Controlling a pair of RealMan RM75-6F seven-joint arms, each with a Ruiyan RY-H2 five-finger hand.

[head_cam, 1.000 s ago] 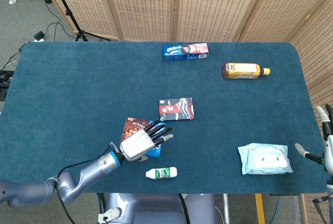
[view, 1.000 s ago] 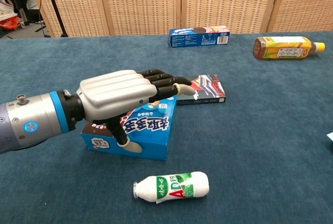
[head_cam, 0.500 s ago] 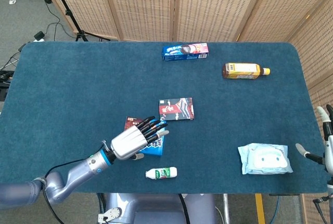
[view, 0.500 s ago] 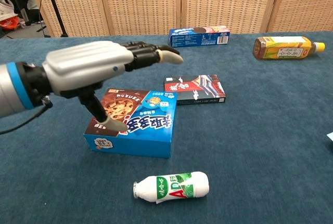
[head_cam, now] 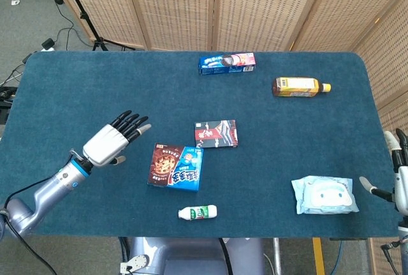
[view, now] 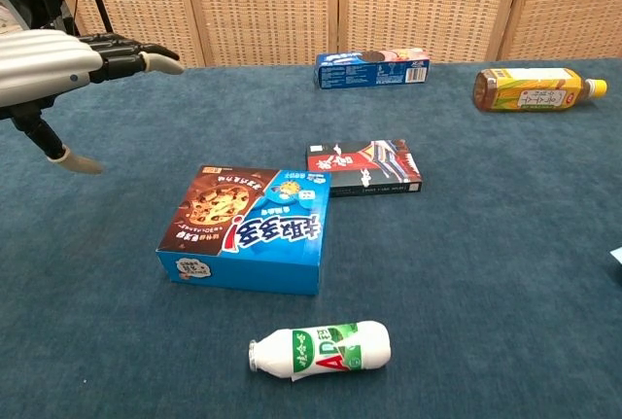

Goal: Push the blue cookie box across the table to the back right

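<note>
The blue cookie box (head_cam: 175, 168) with a brown cookie picture lies flat near the table's front, left of centre; the chest view shows this cookie box (view: 248, 229) unobstructed. My left hand (head_cam: 113, 140) hovers open to the left of the box, fingers spread and pointing to the back right, touching nothing. In the chest view the same left hand (view: 58, 59) is at the upper left, well apart from the box. My right hand (head_cam: 398, 171) stands at the table's right edge, fingers apart and empty.
A red and black flat box (head_cam: 216, 133) lies just behind the cookie box. A long blue biscuit pack (head_cam: 227, 62) and a yellow bottle (head_cam: 301, 87) lie at the back right. A small white bottle (head_cam: 197, 212) and a wipes pack (head_cam: 324, 194) lie near the front.
My left hand has lifted off the cookie box and drawn back to the left, leaving the box uncovered. The box itself has stayed about where it was.
</note>
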